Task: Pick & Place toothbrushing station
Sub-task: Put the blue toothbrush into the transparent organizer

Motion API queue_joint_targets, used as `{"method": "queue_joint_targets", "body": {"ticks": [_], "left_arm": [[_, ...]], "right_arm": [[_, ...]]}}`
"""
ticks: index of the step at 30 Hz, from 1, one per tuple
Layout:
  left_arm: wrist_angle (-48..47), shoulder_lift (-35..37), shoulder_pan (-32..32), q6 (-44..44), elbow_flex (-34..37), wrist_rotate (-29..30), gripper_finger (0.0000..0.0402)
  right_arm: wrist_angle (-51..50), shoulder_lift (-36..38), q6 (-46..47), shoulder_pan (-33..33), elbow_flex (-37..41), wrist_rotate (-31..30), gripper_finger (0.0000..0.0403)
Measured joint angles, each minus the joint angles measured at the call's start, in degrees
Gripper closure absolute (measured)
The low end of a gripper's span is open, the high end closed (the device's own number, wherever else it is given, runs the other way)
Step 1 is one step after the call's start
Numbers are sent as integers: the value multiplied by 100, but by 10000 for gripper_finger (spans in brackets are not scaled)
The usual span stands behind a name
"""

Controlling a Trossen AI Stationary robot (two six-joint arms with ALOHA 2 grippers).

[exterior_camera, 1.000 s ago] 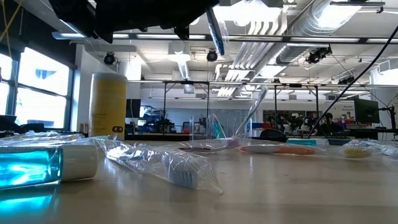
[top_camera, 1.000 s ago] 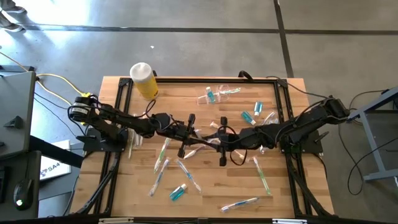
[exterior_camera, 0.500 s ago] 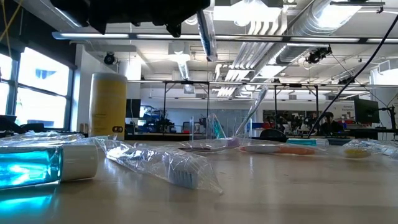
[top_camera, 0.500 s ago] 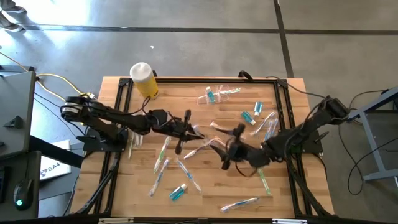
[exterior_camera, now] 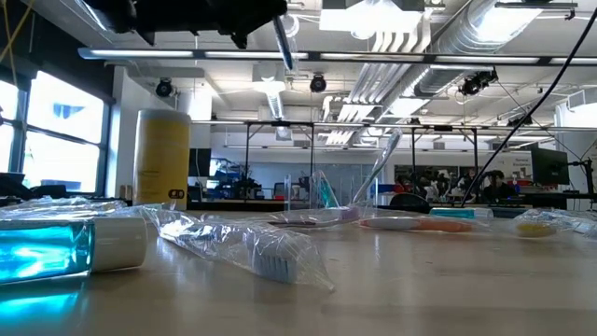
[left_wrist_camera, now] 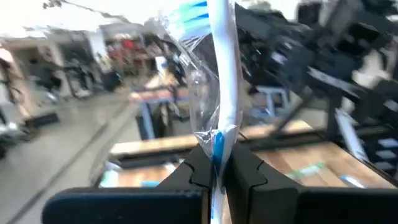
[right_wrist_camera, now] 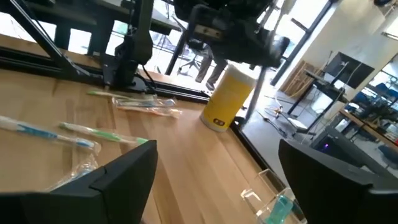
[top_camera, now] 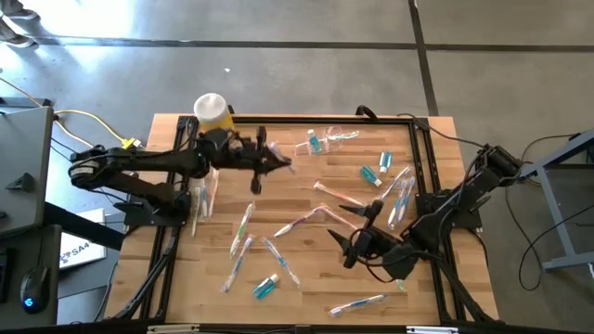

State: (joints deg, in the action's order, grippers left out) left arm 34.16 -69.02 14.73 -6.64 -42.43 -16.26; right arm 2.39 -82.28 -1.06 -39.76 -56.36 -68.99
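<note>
Left pincer (top_camera: 269, 163) is raised over the rear of the desk (top_camera: 306, 278), near the yellow container (top_camera: 215, 119), fingers clamped on a wrapped toothbrush (left_wrist_camera: 222, 81) that stands up between them. More toothbrushes (top_camera: 243, 223) lie scattered across the desk's middle with small teal tubes (top_camera: 266, 287). The clear cup (top_camera: 320, 142) lies at the rear centre with a teal tube inside. Right pincer (top_camera: 357, 237) is raised over the front right of the desk, fingers (right_wrist_camera: 118, 177) spread wide apart and holding nothing.
</note>
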Motion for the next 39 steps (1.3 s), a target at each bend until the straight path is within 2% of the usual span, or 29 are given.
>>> {"method": "queue_joint_targets", "body": {"ticks": [6,13,15,21,31,39], "left_arm": [[328,-724,747,313,4,339,391],[1629,-1831,1558,1057,2,304,390],[1870,-2090,1686,1262,2,448,390],[2066,-2581,1711,1223,2,1134,390],[2195,-3033,1715,1294,-1,1471,389],[2303,-3243,1713,1335,-3,1537,389]], "right_arm": [[-572,0,703,219,0,71,76],[-1416,0,1546,574,0,537,76],[-1541,0,1639,666,5,628,76],[-1516,0,1737,835,160,814,76],[-1464,0,2032,1039,347,817,76],[-1403,0,1934,1068,363,1095,76]]}}
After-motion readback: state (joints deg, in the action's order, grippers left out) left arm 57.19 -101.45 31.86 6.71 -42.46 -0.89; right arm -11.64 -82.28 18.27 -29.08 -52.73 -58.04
